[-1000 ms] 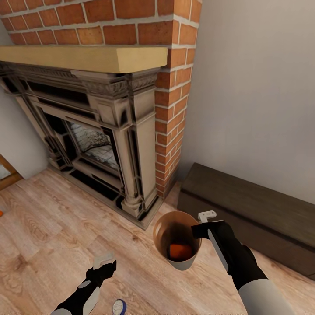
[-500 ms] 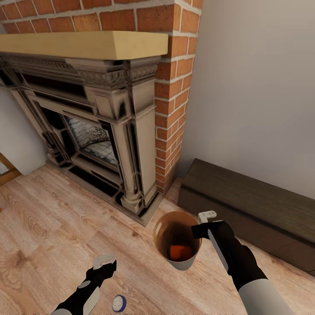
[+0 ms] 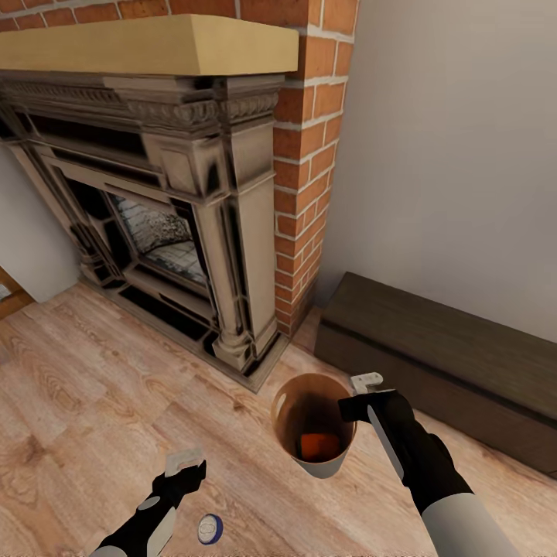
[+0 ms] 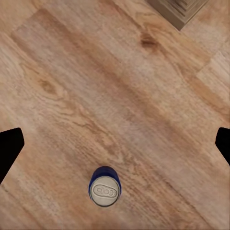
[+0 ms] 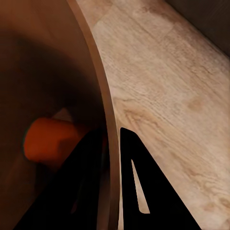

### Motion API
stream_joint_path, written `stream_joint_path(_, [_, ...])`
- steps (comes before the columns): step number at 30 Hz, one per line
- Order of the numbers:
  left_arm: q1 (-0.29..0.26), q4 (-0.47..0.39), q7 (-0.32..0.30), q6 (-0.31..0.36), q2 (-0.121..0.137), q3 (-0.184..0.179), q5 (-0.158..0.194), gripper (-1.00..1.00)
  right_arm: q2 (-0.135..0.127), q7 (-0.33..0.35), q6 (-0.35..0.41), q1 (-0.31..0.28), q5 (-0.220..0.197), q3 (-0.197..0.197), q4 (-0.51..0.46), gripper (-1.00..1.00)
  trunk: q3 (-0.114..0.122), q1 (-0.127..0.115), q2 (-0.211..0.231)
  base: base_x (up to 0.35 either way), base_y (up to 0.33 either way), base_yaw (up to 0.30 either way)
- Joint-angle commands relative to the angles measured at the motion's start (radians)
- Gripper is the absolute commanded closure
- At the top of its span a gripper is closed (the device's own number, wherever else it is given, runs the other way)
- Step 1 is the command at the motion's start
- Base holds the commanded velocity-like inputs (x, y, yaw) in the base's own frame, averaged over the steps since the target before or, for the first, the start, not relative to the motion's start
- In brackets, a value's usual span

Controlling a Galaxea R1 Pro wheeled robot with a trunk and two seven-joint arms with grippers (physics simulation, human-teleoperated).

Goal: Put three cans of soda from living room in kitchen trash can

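Observation:
My right gripper [image 3: 353, 398] is shut on the rim of the tash can [image 3: 289, 411], a small tapered bin that hangs tilted above the wood floor. The right wrist view shows the rim [image 5: 101, 91] pinched between the two fingers. One orange can of soda [image 3: 319, 445] lies at the bin's bottom, the same orange can [image 5: 47, 140] showing past the rim. A dark blue can of soda [image 3: 210, 529] stands upright on the floor. My left gripper [image 3: 184, 464] hovers open above the floor just beyond it, and the blue can [image 4: 105, 188] sits below the gap between the fingers.
An ornate fireplace [image 3: 170, 193] with a brick column [image 3: 313, 155] fills the wall ahead. A long low dark bench [image 3: 433, 356] runs along the right wall, close behind the bin. Wood floor [image 3: 85, 402] spreads to the left.
The whole view has shifted: the fireplace has slid upward and the blue can shows more fully near the bottom edge. Both arms and the bin keep their places in the picture.

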Motion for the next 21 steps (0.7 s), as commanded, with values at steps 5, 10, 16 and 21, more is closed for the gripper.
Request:
stream_joint_path(5, [0.000, 0.000, 0.000, 0.000, 0.000, 0.000, 0.000, -1.00, 0.000, 0.005, 0.000, 0.000, -0.014, 0.000, 0.000, 1.00, -0.024, 0.019, -0.035, 0.000, 0.000, 0.000])
stream_joint_path(10, [0.000, 0.000, 0.000, 0.000, 0.000, 0.000, 0.000, -1.00, 0.000, 0.005, 0.000, 0.000, -0.014, 0.000, -0.001, 1.00, -0.047, 0.038, -0.070, 0.000, 0.000, 0.000])
stream_joint_path(16, [0.000, 0.000, 0.000, 0.000, 0.000, -0.021, 0.000, -1.00, 0.000, 0.005, 0.000, 0.000, -0.014, 0.000, -0.001, 1.00, -0.076, 0.061, -0.112, 0.000, 0.000, 0.000])
stream_joint_path(21, [0.000, 0.000, 0.000, 0.000, 0.000, -0.045, 0.000, -1.00, 0.000, 0.005, 0.000, 0.000, -0.014, 0.000, -0.001, 1.00, -0.099, 0.081, -0.147, 0.000, 0.000, 0.000])
